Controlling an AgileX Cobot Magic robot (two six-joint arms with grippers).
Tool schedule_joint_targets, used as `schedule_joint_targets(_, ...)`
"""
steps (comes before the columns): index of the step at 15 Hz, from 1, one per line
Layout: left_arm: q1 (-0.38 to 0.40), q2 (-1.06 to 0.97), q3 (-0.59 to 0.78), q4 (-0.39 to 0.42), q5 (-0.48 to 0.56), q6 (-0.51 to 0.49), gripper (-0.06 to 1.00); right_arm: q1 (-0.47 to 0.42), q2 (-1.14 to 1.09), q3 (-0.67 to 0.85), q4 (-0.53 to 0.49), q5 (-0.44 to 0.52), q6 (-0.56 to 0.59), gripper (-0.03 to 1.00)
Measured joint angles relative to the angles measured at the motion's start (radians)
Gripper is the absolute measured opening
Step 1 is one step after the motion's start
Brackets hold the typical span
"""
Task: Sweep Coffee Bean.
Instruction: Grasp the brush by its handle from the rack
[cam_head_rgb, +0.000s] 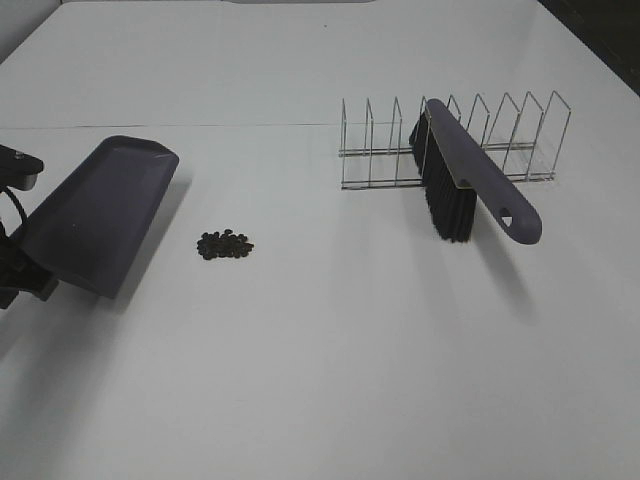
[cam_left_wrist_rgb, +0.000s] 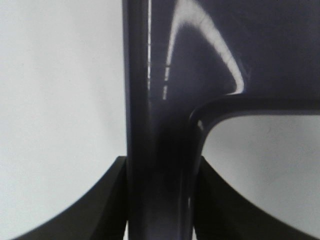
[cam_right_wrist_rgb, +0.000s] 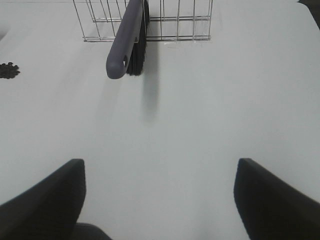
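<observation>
One dustpan (cam_head_rgb: 95, 215), one brush (cam_head_rgb: 480, 175), one rack (cam_head_rgb: 372, 154), one coffee bean pile (cam_head_rgb: 225, 244).

The white table (cam_head_rgb: 340, 370) carries a small heap of coffee beans (cam_head_rgb: 225, 244) and a wire rack (cam_head_rgb: 375, 153) (a brush (cam_head_rgb: 480, 178) leans in it).

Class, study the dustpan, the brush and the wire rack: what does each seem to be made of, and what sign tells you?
The dustpan looks like moulded purple-grey plastic, smooth and semi-glossy: it carries soft light streaks. The brush has a back that seems the same plastic; its bristles are black fibres, probably synthetic. The rack is thin bright wire, likely plated metal.
</observation>
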Motion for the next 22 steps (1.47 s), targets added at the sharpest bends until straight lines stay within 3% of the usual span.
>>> schedule_joint_targets(4, 0.000, 0.000, 0.000, -0.004, -0.012, 0.000, 0.33, 0.000, 0.404, -0.302, -0.005, -0.009, -0.006, 0.68)
schedule_joint_targets(9, 0.000, 0.000, 0.000, -0.030, -0.012, 0.000, 0.33, 0.000, 0.686, -0.483, -0.001, -0.009, -0.052, 0.67)
schedule_joint_targets(12, 0.000, 0.000, 0.000, -0.038, -0.012, 0.003, 0.33, 0.000, 1.024, -0.695, 0.068, -0.009, -0.105, 0.67)
schedule_joint_targets(17, 0.000, 0.000, 0.000, -0.038, -0.012, 0.003, 0.33, 0.000, 1.377, -0.991, 0.115, 0.075, -0.106, 0.67)
schedule_joint_targets(22, 0.000, 0.000, 0.000, -0.041, -0.012, 0.003, 0.33, 0.148, 1.698, -1.280, -0.027, 0.101, -0.057, 0.67)
